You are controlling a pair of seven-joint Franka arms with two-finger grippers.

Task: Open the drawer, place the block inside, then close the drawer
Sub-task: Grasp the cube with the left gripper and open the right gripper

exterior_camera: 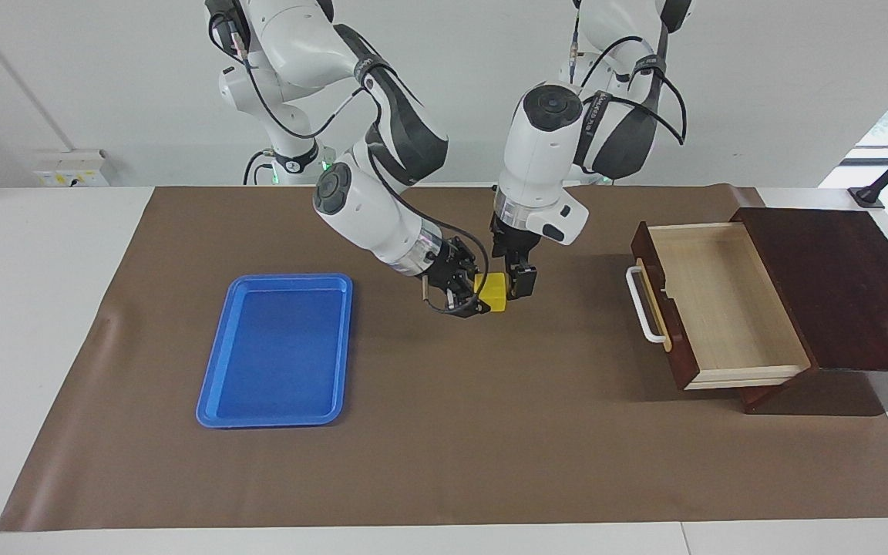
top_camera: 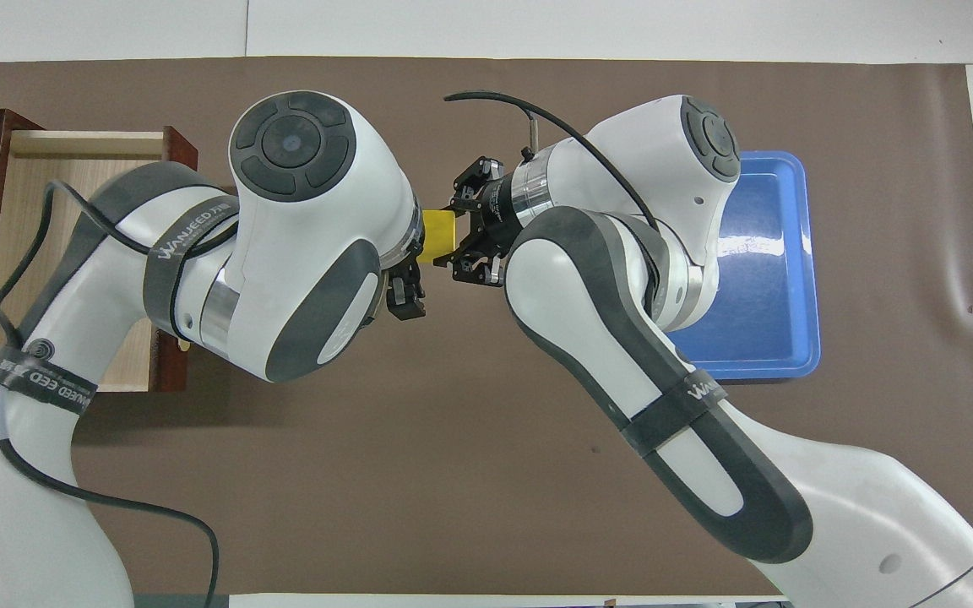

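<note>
Facing view high across the table [exterior_camera: 43,324], overhead steeply down, both sharing its brown mat [exterior_camera: 452,447].

Right gripper [exterior_camera: 477,295]: raised mid-table, tilted sideways, fingers clamped. Left gripper [exterior_camera: 519,281]: pointing straight down, just beside it, finger spread unclear.

Robot lab, plain white walls, brown table mat [exterior_camera: 444,462]

We see a flat blue tray [exterior_camera: 274,351] lying w/ nothing in it on the brown mat [exterior_camera: 452,447], toward the right arm's end of the white table [exterior_camera: 28,324].
</note>
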